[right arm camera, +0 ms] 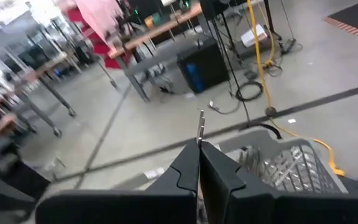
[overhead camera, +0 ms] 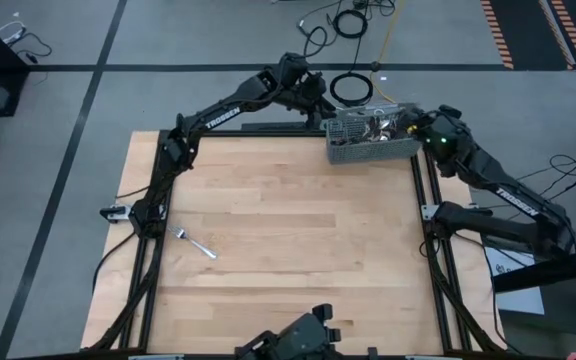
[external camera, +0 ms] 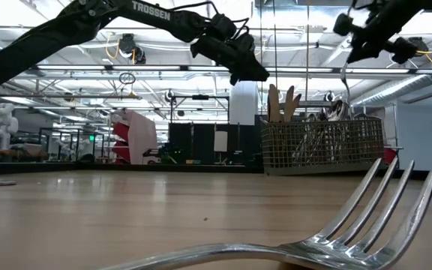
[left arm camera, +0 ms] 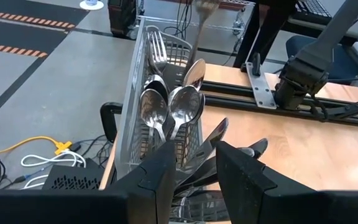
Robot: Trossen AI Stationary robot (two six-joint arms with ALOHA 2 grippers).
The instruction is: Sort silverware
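Observation:
The grey mesh caddy (overhead camera: 371, 137) stands at the table's far right, full of silverware; spoons (left arm camera: 178, 109) and forks (left arm camera: 158, 48) stand upright in it. My left gripper (left arm camera: 197, 165) is open, hovering over the caddy's left end (external camera: 242, 64). My right gripper (right arm camera: 199, 149) is above the caddy's right end (overhead camera: 423, 128), shut on a slim silver piece. One fork (overhead camera: 196, 243) lies flat on the table's left half. Another fork (external camera: 336, 236) lies right in front of the low camera. My right gripper pinches a slim silver piece between its two fingers; a short end (right arm camera: 201, 126) sticks out past the fingertips. The piece (external camera: 345, 84) hangs below the gripper, over the caddy. Which kind of utensil it is, I cannot tell.
Metal knife blades (external camera: 280, 101) stand in the caddy's left part. A small silver object (overhead camera: 114, 212) sits at the table's left edge. Bare wood (overhead camera: 298, 220) spans the middle of the table. Cables (overhead camera: 351, 88) lie on the floor beyond the far edge.

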